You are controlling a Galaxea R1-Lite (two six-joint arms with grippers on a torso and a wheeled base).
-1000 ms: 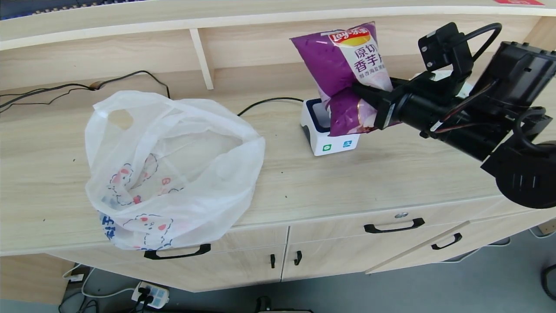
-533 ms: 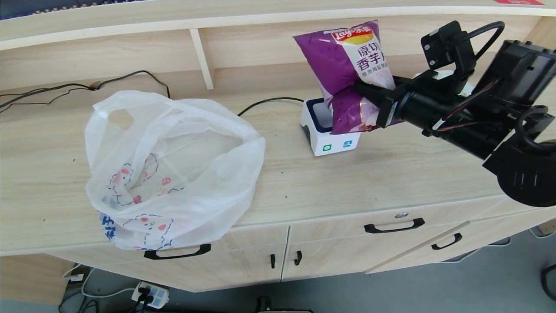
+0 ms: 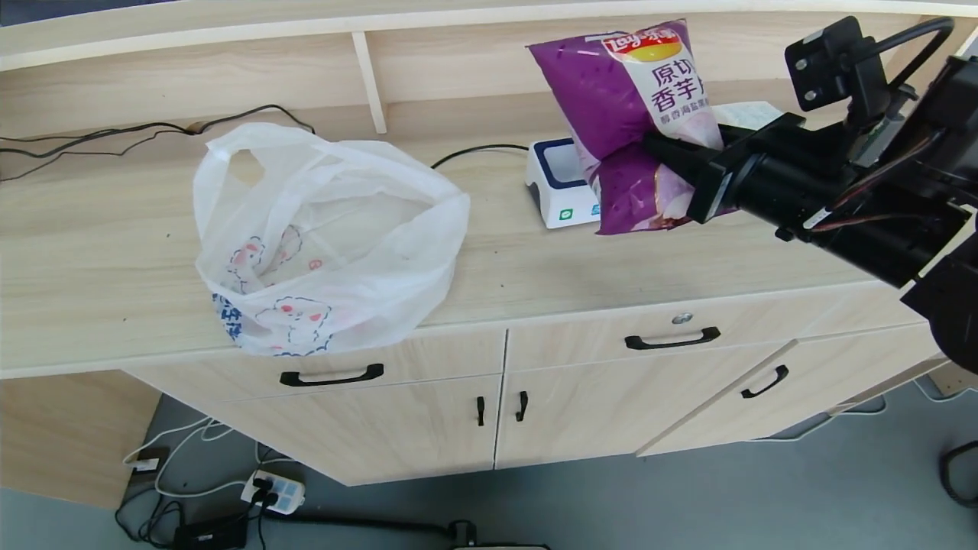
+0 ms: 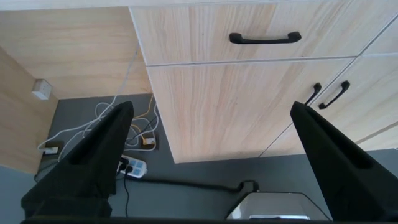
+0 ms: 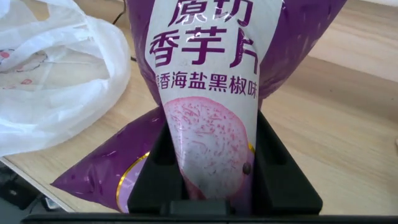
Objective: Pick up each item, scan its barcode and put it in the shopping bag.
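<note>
I'm watching my head camera shifting its whole view while the right gripper (image 3: 666, 147) is carrying the purple chip bag (image 3: 611, 99) slightly rightward, away from the scanner (image 3: 554, 195).

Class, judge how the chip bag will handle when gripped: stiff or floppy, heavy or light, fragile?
Probably light: the chip bag stands puffed above the right gripper. Likely crushable: it creases at the pinch. Glossy film, perhaps slippery.

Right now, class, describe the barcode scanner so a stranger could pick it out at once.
On the long wooden counter, look right of the white shopping bag. Partly behind the purple chip bag held aloft sits the barcode scanner: the only small white box, with a dark-framed window on top.
</note>
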